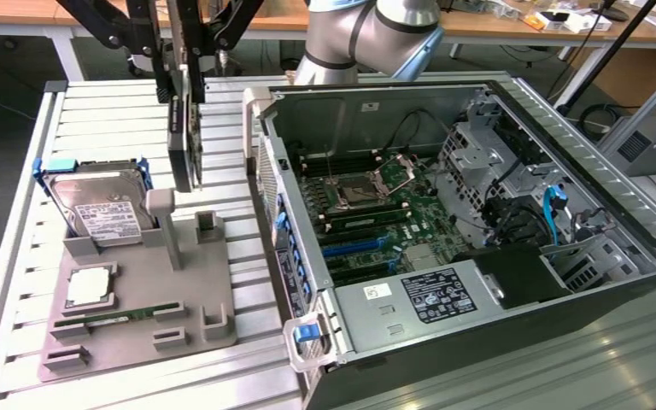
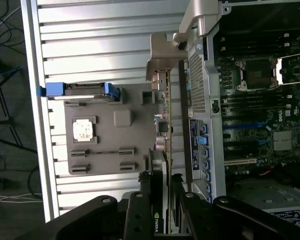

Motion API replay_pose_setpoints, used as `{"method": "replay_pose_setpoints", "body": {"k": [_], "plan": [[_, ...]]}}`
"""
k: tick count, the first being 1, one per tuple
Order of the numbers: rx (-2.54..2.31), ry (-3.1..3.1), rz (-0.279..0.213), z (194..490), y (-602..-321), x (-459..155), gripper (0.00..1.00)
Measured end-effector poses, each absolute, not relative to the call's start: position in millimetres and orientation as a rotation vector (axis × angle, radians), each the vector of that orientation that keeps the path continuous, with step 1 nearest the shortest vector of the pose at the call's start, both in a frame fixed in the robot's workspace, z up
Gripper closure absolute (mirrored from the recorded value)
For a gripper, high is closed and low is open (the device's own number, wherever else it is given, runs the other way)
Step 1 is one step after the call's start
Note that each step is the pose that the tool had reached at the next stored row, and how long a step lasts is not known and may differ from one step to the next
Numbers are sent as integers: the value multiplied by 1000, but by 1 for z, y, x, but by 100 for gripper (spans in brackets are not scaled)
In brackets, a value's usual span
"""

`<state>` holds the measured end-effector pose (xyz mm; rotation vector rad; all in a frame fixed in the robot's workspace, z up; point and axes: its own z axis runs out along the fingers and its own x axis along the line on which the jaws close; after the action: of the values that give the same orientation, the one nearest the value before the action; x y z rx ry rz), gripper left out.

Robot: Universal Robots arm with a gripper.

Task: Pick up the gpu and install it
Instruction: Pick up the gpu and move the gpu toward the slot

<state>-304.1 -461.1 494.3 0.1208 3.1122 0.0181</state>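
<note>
The gripper (image 1: 184, 81) (image 2: 160, 187) is clamped on the gpu (image 1: 184, 141) (image 2: 166, 125), one black finger on each flat face, the jaws partway closed around its thickness. The card hangs upright and edge-on, its silver bracket (image 2: 162, 55) at the end away from the fingers. It hangs over the grey holder (image 1: 191, 290) (image 2: 105, 135), near the posts at the holder's far end, between the hard drive (image 1: 95, 201) (image 2: 82, 91) on the exterior view's left and the open case (image 1: 351, 111) (image 2: 197, 75) on its right. A CPU (image 1: 89, 286) and a memory stick (image 1: 117, 316) lie in the holder. Holder and case sit on a slatted table (image 1: 100, 120). The arm (image 1: 362, 34) rises behind the case.
</note>
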Motion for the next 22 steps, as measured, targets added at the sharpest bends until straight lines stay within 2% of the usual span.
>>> {"method": "replay_pose_setpoints", "body": {"k": [8,22], "plan": [[121,3112,18,517,-461,-304,73],[121,3112,18,528,-461,-304,73]]}}
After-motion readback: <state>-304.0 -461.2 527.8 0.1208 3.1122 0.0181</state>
